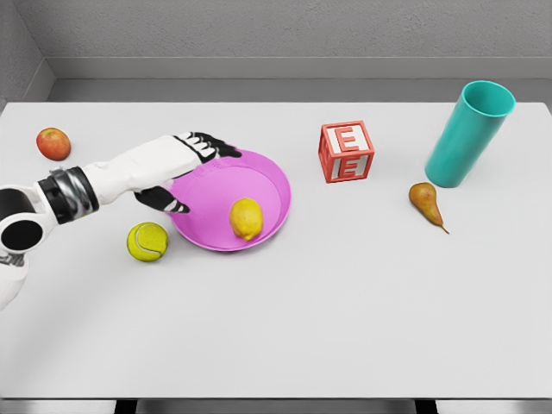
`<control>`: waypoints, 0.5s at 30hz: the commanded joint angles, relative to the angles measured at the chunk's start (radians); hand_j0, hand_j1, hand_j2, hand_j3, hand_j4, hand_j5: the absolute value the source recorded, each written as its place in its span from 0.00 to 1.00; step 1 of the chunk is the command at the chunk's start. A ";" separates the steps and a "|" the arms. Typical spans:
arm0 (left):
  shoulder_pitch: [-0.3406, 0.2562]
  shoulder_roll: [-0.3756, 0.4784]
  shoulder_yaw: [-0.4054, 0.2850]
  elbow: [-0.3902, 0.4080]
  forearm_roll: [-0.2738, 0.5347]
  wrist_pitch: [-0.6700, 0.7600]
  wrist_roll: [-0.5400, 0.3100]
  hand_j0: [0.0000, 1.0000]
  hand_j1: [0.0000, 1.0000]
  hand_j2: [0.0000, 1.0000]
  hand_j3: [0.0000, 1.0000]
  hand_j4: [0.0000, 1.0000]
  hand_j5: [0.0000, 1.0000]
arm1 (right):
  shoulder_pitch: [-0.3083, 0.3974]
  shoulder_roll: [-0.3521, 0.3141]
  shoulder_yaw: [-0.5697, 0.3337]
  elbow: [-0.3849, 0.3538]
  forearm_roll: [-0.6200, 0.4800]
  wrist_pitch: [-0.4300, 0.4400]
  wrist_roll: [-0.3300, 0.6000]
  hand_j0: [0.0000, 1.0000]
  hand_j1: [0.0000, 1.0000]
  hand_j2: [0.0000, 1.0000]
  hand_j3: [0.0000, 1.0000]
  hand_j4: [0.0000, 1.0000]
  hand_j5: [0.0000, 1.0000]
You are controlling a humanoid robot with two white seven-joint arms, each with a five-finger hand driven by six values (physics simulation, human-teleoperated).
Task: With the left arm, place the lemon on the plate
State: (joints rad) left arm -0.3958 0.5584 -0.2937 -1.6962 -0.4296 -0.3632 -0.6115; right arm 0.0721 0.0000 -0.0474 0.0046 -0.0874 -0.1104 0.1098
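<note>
While lemon (247, 218) sits on plate (274, 179), left hand (185, 168) open nearby.

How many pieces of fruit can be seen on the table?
3: a lemon on the pink plate, an apple at far left, a pear beside the teal cup. None seems hidden.

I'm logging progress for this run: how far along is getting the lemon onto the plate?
Done, by the look of it: the yellow lemon lies inside the round pink plate, near its front rim. In hand: nothing. The left hand hangs over the plate's left edge, fingers open, clear of the lemon. Left: only drawing the arm back, I would judge. The right arm is out of view.
</note>
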 commanded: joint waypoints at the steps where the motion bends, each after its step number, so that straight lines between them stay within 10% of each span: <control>1: 0.000 0.009 0.076 0.012 0.019 -0.016 0.001 1.00 1.00 1.00 1.00 1.00 1.00 | 0.000 0.000 0.000 0.000 0.000 0.000 0.001 1.00 1.00 1.00 1.00 1.00 1.00; 15: 0.080 0.063 0.257 0.093 0.020 -0.077 0.001 1.00 1.00 1.00 1.00 1.00 1.00 | 0.000 0.000 0.000 0.000 0.000 0.000 -0.001 1.00 1.00 1.00 1.00 1.00 1.00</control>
State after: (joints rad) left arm -0.3160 0.6106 -0.0458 -1.6115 -0.4163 -0.4336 -0.6115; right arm 0.0721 0.0000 -0.0475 0.0046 -0.0874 -0.1104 0.1094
